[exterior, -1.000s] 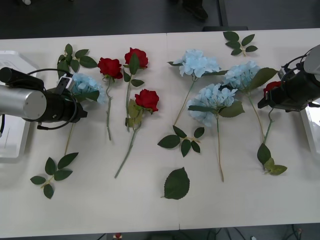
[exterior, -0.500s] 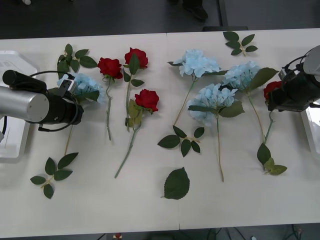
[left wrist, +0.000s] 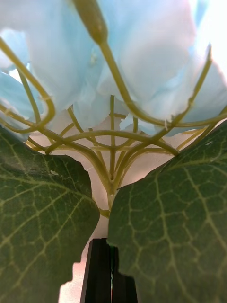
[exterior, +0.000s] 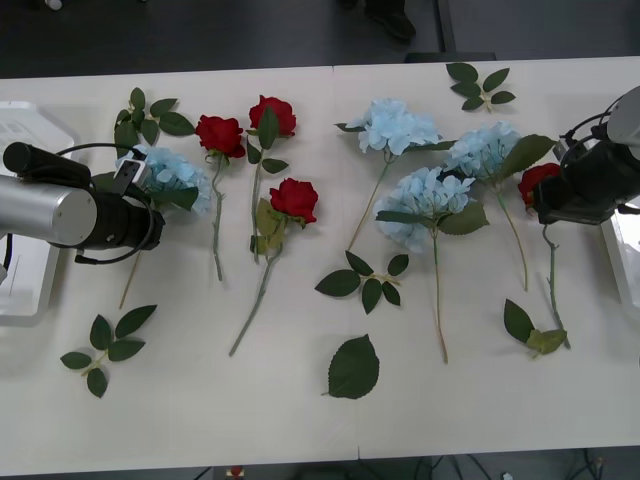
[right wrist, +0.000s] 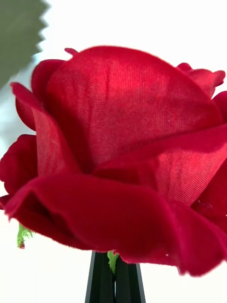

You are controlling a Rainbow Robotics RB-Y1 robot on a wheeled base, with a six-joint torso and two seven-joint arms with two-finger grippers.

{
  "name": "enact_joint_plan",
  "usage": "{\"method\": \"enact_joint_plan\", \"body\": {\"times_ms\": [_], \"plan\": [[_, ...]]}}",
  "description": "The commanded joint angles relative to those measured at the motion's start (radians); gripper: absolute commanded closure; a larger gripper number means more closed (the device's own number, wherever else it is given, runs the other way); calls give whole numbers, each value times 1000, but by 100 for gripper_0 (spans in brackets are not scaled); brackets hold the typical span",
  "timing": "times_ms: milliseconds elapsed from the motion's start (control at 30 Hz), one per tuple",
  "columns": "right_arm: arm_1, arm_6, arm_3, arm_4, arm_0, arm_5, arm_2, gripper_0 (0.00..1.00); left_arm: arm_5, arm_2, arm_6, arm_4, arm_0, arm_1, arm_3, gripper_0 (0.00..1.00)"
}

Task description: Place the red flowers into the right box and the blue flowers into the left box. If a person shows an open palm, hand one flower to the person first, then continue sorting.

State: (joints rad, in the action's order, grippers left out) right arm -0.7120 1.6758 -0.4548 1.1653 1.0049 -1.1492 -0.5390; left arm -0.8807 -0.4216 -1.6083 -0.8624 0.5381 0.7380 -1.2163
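**Both arms hold a flower, each beside its own box**

Near the table's left edge, the left gripper (left wrist: 105,270) pinches a blue flower (exterior: 172,172) at the stem just under its head, the left box (exterior: 28,290) just outboard. By the right edge, the right gripper (right wrist: 113,279) pinches a red flower (exterior: 537,180) below the bloom, stem trailing toward the front edge, the right box (exterior: 625,262) immediately outboard.

light: bright, even, from overhead across the white table (exterior: 450,420)
shadows: faint, soft under leaves and stems
glare: background behind the red rose (right wrist: 123,156) blown out white
focus: rose cloth weave sharp; pale blue hydrangea (left wrist: 118,57) petals blurred, its leaf veins crisp
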Motion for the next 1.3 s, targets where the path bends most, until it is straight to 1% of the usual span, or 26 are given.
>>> {"method": "enact_joint_plan", "body": {"times_ms": [33,133,200,233,267,300,333,400,433,500,633,733,767,833,867,1000,1133,1300], "plan": [[6,18,4,16,100,-83,73,100,-20,-13,-53,-3,62,6,-17,100],[-27,16,-5,7,146,-132,85,100,-152,40,-53,-9,80,46,-98,100],[-66,12,-35,-1,178,-161,85,100,-296,115,-55,-20,88,90,-186,100],[-73,10,-45,-10,185,-165,85,100,-334,136,-56,-29,89,103,-210,100],[-92,7,-68,-35,198,-167,80,100,-403,178,-59,-52,88,127,-247,100],[-107,4,-93,-62,213,-167,67,100,-466,215,-62,-78,88,155,-281,100],[-116,2,-104,-78,218,-164,57,100,-497,234,-62,-87,88,170,-298,100],[-147,2,-139,-115,235,-152,8,100,-598,308,-67,-113,83,230,-353,100],[-155,2,-145,-121,236,-144,-6,100,-626,330,-68,-113,82,244,-362,100],[-182,8,-162,-154,241,-113,-61,100,-722,414,-91,-102,83,296,-376,100],[-210,21,-162,-257,242,-21,-131,100,-813,512,-213,-55,79,356,-338,100],[-215,15,-147,-323,242,32,-162,100,-821,543,-265,14,79,373,-299,100],[-218,12,-131,-338,242,55,-177,100,-810,557,-289,65,79,374,-278,100],[-219,5,-90,-351,242,94,-197,100,-753,560,-328,161,79,374,-233,100],[-219,5,-74,-352,242,102,-203,100,-733,560,-332,175,77,374,-218,100],[-208,-4,21,-360,233,169,-251,100,-595,541,-334,203,66,370,-85,100],[-198,-22,68,-371,190,253,-268,100,-463,500,-331,238,62,350,17,100],[-192,-105,56,-404,118,304,-268,100,-363,461,-317,298,56,316,75,100]]}}
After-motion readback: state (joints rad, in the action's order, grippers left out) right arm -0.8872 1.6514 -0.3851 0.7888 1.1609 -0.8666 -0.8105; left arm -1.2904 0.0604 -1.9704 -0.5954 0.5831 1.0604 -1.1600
